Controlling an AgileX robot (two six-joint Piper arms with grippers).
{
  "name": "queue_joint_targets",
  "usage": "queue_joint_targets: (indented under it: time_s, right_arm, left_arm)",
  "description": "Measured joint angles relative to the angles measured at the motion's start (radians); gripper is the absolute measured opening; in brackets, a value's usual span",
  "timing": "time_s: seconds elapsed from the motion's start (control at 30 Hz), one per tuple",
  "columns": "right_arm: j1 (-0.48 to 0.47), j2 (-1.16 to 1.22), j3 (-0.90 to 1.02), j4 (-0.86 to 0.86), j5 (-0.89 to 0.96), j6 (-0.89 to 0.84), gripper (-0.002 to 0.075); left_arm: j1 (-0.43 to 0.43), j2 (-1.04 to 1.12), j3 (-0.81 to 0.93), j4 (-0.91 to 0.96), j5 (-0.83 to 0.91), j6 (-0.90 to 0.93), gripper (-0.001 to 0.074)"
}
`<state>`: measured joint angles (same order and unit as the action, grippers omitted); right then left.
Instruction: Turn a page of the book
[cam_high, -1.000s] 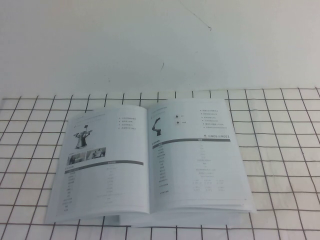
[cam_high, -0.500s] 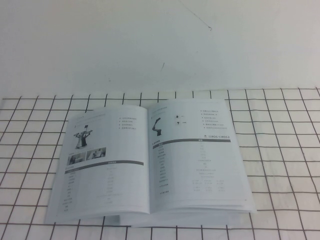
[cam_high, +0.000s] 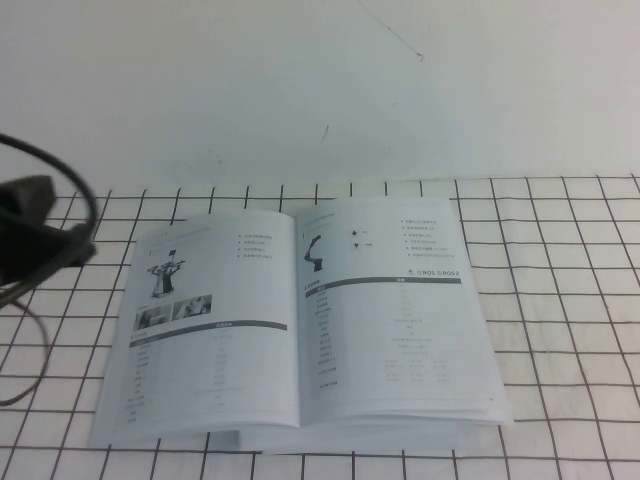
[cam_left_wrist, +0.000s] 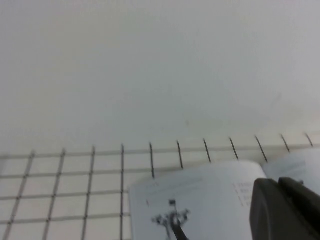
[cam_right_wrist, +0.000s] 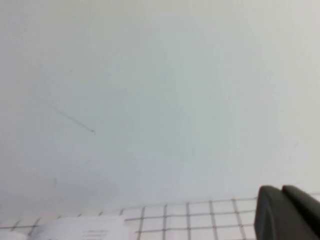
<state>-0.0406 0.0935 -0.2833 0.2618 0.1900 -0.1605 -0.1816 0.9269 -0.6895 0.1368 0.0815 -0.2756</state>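
Observation:
The book (cam_high: 215, 330) lies open and flat on the checked cloth. Its right-hand leaf is the page (cam_high: 385, 310), showing a small black robot arm above a grey bar and tables. My left gripper (cam_high: 80, 248) hangs at the far left, just left of the book's far left corner and apart from it. In the left wrist view the left gripper (cam_left_wrist: 277, 182) is shut and empty over the book's left leaf (cam_left_wrist: 200, 200). My right gripper (cam_right_wrist: 281, 192) is out of the high view; in its wrist view it is shut and empty.
A white cloth with a black grid (cam_high: 560, 300) covers the table. A plain white surface (cam_high: 300, 90) rises behind it. The left arm's black cable (cam_high: 30, 340) loops down the left edge. A corner of the book shows in the right wrist view (cam_right_wrist: 80, 231).
My left arm and its cable have come into the high view at the left edge. The book has not moved.

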Motion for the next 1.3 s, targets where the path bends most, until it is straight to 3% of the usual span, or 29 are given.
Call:
queue_joint_targets:
  time_s: [0.17, 0.4, 0.6, 0.9, 1.3]
  right_arm:
    - [0.000, 0.137, -0.085, 0.195, 0.114, -0.074, -0.0002]
    - [0.000, 0.410, -0.200, 0.438, 0.379, -0.399, -0.0002]
    - [0.000, 0.759, -0.310, 0.603, 0.618, -0.665, -0.0002]
    - [0.000, 1.145, -0.399, 0.784, 0.616, -0.910, -0.0001]
    - [0.054, 1.380, -0.449, 0.962, 0.606, -1.080, -0.0001]
  left_arm:
    - [-0.138, 0.211, -0.071, -0.054, 0.099, -0.008, -0.0002]
    - [-0.257, 0.422, -0.122, -0.176, 0.189, 0.005, -0.0002]
    - [-0.259, 0.517, -0.127, -0.313, 0.235, 0.096, -0.0002]
    - [-0.244, 0.606, -0.141, -0.414, 0.239, 0.145, -0.0002]
    - [-0.184, 0.683, -0.148, -0.511, 0.256, 0.231, -0.0002]
